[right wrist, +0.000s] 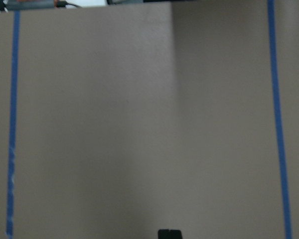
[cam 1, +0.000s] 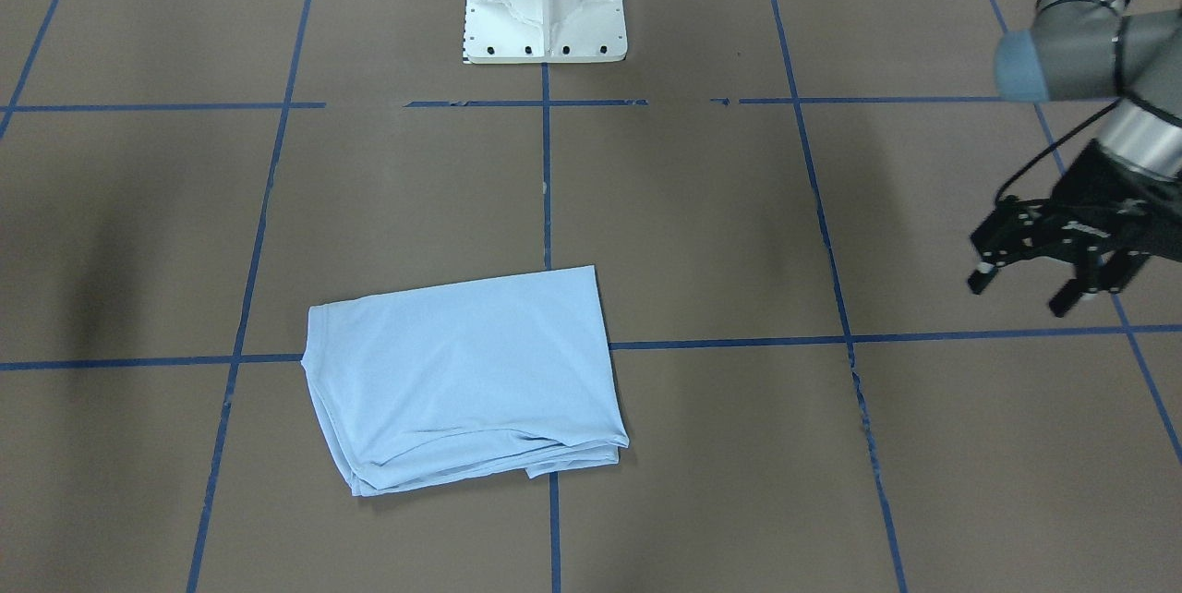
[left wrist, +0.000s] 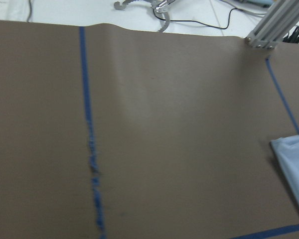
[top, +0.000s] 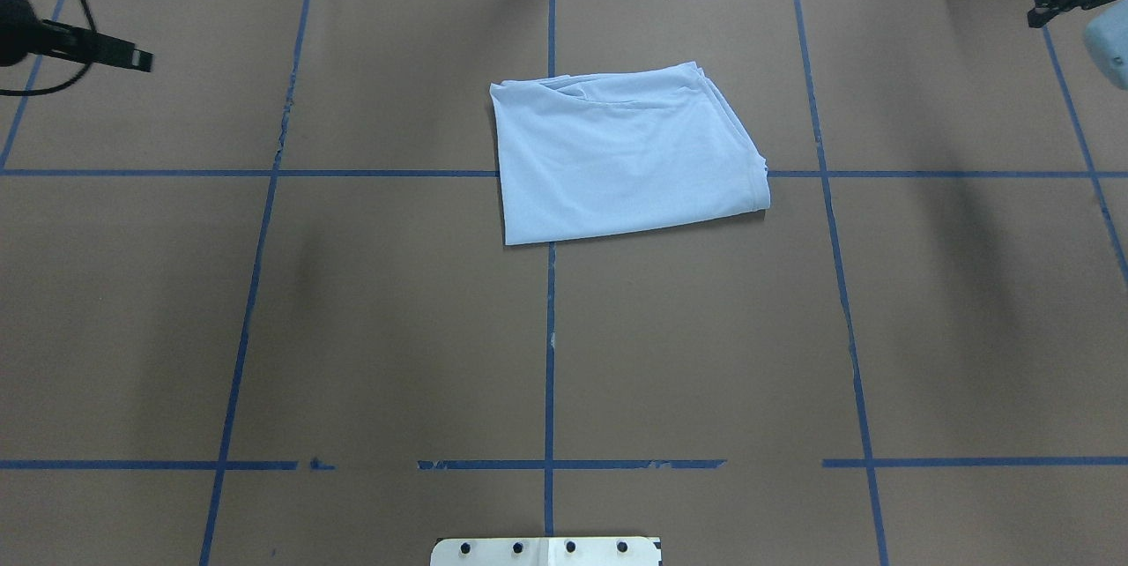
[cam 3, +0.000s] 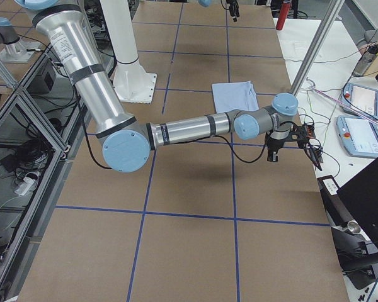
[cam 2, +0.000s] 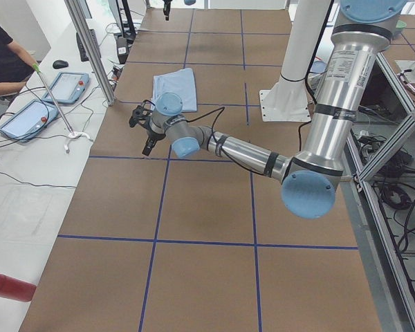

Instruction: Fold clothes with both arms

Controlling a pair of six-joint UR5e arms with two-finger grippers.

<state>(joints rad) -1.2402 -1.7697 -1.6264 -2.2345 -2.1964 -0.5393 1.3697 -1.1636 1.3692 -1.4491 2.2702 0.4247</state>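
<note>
Pale-blue folded T-shirt (cam 1: 462,381) is judged finished; only retreat is needed. Left jaws are spread empty; right jaws are shut, empty.

A brown table covering (top: 397,301) carries a grid of blue tape lines (top: 550,328), chipped and broken in places near the white pedestal base (cam 1: 545,11). Along the far edge runs a white side table (cam 2: 34,180), where two blue-framed teach pendants (cam 2: 70,86) lie side by side near a computer mouse (cam 2: 61,64). A person (cam 2: 3,59) in a dark shirt stands there holding a thin pole (cam 2: 55,104). A red cylinder (cam 2: 10,287) lies at that table's near end. Aluminium frame posts (cam 3: 315,47) rise beside it, and loose cables (cam 3: 25,163) lie under the side frame.
</note>
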